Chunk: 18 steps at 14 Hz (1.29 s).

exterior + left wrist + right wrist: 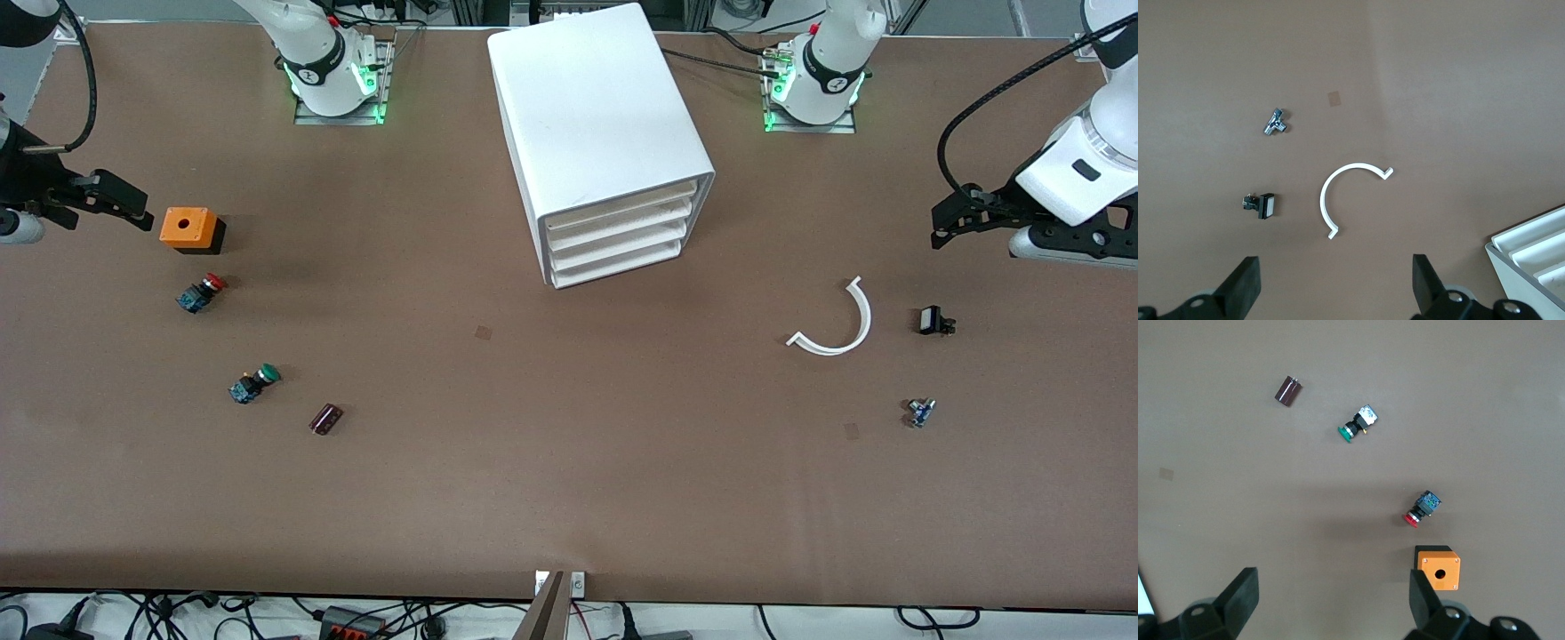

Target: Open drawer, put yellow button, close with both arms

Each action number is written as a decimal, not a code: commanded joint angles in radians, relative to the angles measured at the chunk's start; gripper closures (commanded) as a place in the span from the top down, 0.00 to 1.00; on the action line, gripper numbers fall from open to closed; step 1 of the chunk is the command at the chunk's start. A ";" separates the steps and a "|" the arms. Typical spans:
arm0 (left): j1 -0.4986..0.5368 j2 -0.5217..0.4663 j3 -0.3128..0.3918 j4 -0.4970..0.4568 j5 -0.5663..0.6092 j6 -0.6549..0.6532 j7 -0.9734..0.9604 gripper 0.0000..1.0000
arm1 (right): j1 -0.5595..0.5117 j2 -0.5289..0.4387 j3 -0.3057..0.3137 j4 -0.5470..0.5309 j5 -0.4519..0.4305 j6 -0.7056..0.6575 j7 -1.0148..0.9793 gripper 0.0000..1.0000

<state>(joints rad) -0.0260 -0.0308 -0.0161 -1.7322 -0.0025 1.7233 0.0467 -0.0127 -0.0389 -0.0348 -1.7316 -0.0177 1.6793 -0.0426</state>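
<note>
"Nearest the front camera, what did the table (569, 498) offer?"

"Bare brown surface from edge to edge. Farther up lay a dark cylinder (326, 419) and a green-capped switch (255, 382) toward the right arm's end, and a small metal part (920, 412) toward the left arm's."

"And farther still?"

"A white curved strip (836, 324), a black switch (935, 320), a red-capped switch (202, 292) and an orange box (189, 228). The middle was open up to the cabinet (605, 116)."

"The drawer (622, 203)?"

"Topmost of four, flush and shut. Its front faced the front camera, turned slightly toward the left arm's end, and its long axis ran back from that face."

"The grippers?"

"The left gripper (1335, 287) hung over its end of the table, spread wide and empty, and its wrist view caught the cabinet's corner. The right gripper (1333, 597), likewise wide and empty, hovered beside the orange box."
</note>
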 commanded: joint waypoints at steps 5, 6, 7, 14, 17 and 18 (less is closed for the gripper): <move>-0.008 -0.034 0.004 -0.001 0.001 -0.067 -0.018 1.00 | -0.018 -0.030 0.016 -0.034 -0.013 0.011 -0.008 1.00; -0.008 -0.034 0.004 -0.001 0.001 -0.068 -0.018 1.00 | -0.018 -0.030 0.016 -0.032 -0.013 0.008 -0.010 1.00; -0.008 -0.034 0.004 -0.001 0.001 -0.070 -0.016 1.00 | -0.018 -0.030 0.016 -0.031 -0.013 0.008 -0.010 1.00; -0.008 -0.027 0.002 0.008 0.001 -0.070 -0.016 1.00 | -0.019 -0.035 0.013 -0.031 -0.013 -0.001 -0.010 1.00; -0.008 -0.027 0.002 0.010 0.001 -0.079 -0.013 1.00 | -0.019 -0.035 0.012 -0.029 -0.013 -0.006 -0.010 1.00; -0.008 -0.027 0.002 0.010 0.001 -0.087 -0.013 1.00 | -0.019 -0.035 0.012 -0.029 -0.013 -0.004 -0.010 1.00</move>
<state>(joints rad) -0.0281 -0.0496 -0.0163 -1.7309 -0.0025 1.6638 0.0366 -0.0161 -0.0423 -0.0349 -1.7343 -0.0184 1.6764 -0.0429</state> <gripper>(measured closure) 0.000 0.000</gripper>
